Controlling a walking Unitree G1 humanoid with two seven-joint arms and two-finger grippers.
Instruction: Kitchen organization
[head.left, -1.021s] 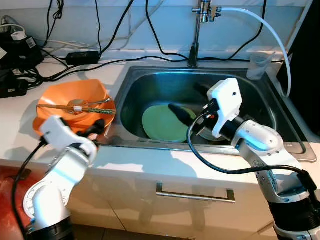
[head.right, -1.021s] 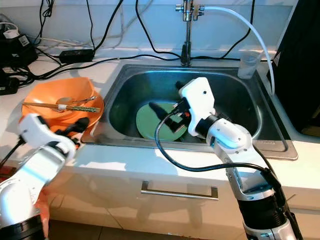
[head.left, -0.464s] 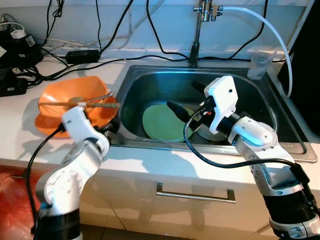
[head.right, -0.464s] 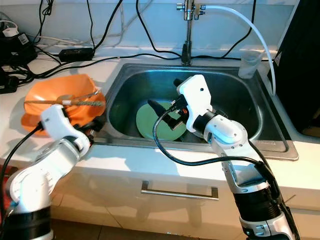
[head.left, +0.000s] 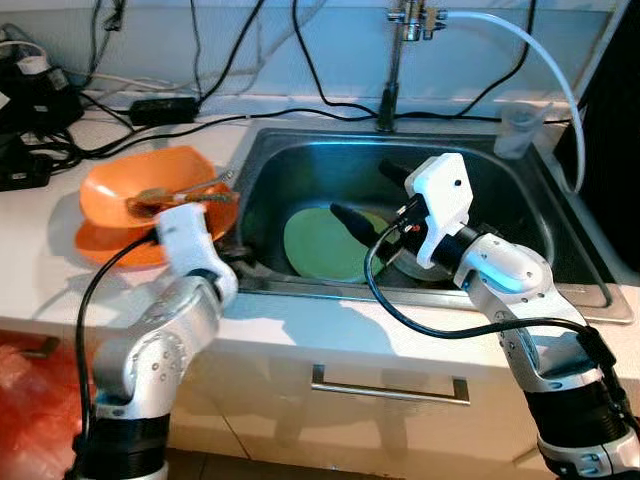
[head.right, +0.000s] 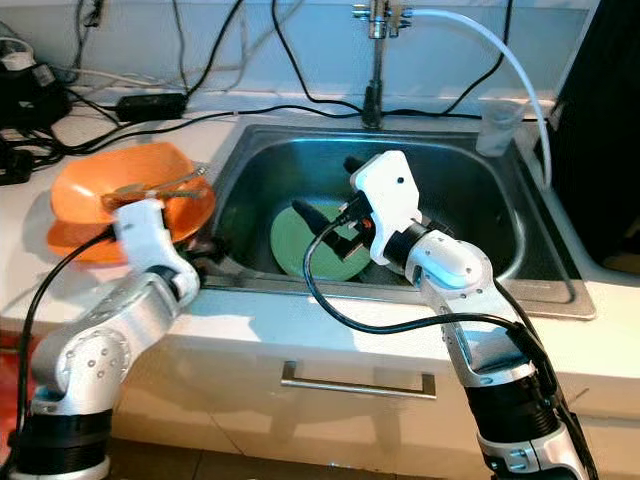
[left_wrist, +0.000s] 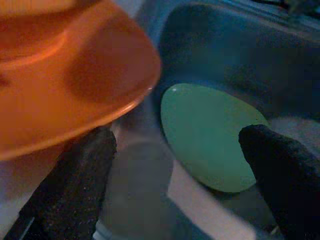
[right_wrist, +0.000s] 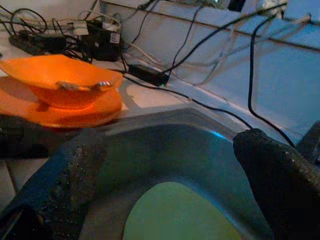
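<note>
The green plate (head.left: 325, 245) lay flat in the sink (head.left: 520, 210), below the wide-open right gripper (head.left: 362, 200), while the wide-open left gripper (head.right: 203, 247) was held at the sink's near-left rim beside the orange plate (head.left: 100, 240), which could be knocked.

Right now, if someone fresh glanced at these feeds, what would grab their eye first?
Probably the orange bowl stacked on an orange plate on the counter left of the sink, with utensils lying across the bowl. Next, the green plate flat in the sink basin, with the open right gripper above it and the open left gripper at the sink's left rim.
</note>
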